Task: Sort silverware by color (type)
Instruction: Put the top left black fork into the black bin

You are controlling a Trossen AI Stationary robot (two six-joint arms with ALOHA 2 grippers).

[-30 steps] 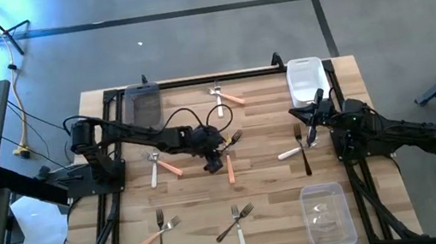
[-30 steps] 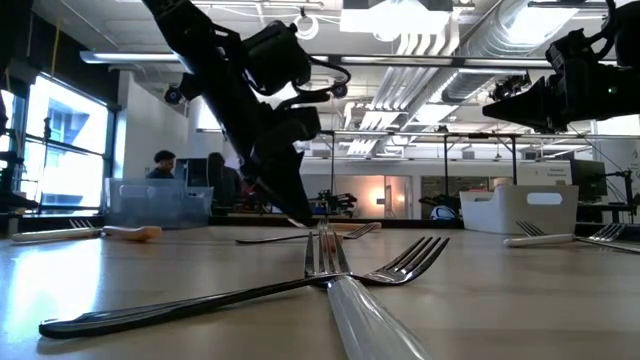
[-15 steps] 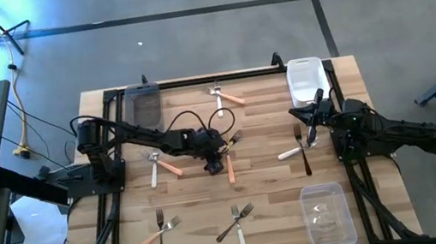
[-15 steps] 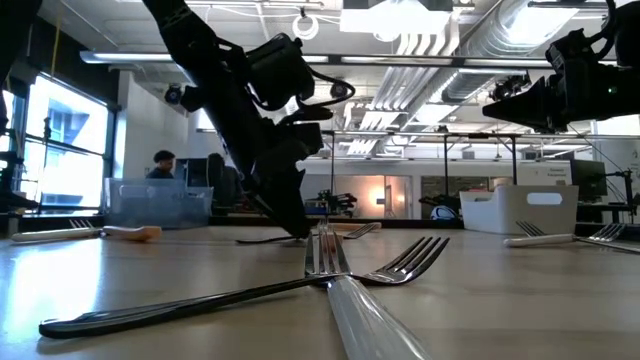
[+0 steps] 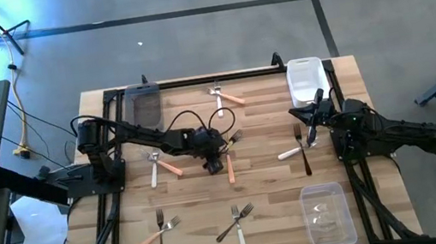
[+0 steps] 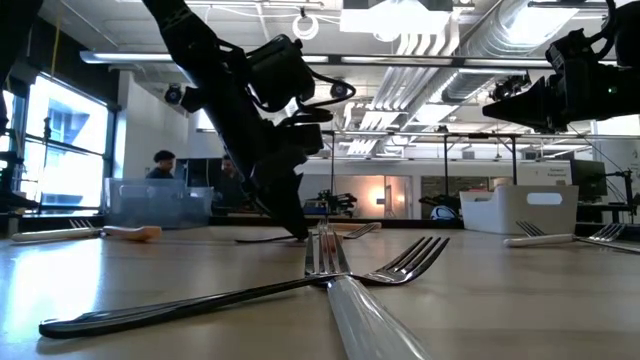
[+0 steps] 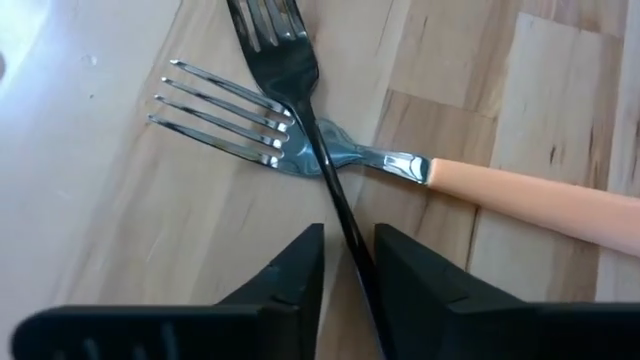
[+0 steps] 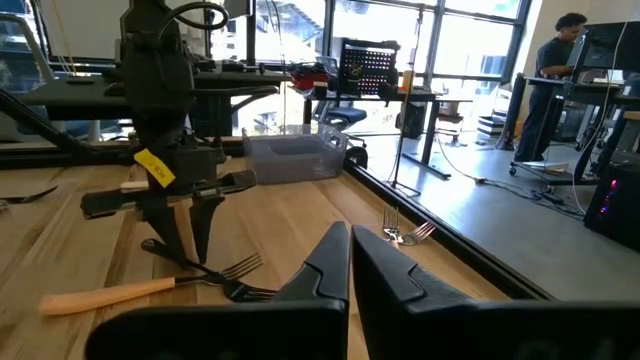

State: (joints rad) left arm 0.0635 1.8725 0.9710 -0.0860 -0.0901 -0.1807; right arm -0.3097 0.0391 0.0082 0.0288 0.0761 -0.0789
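Since the earlier frame, the left claw [image 5: 213,165] has been lowered and narrowed around the dark fork [image 7: 300,95], whose thin handle is now bracketed by the two fingers [image 7: 290,275] with small gaps left, so a pinch is judged imminent rather than made. That fork is laid across the neck of the orange fork [image 7: 420,170], which is probably why the handle end is taken: the lower fork need not be disturbed. Both lie mid-tabletop [image 5: 270,123], just right of the left claw's arm. The right claw [image 5: 312,128] is kept pressed together, empty, parked well right of the dark fork, near the white bin [image 5: 304,74].
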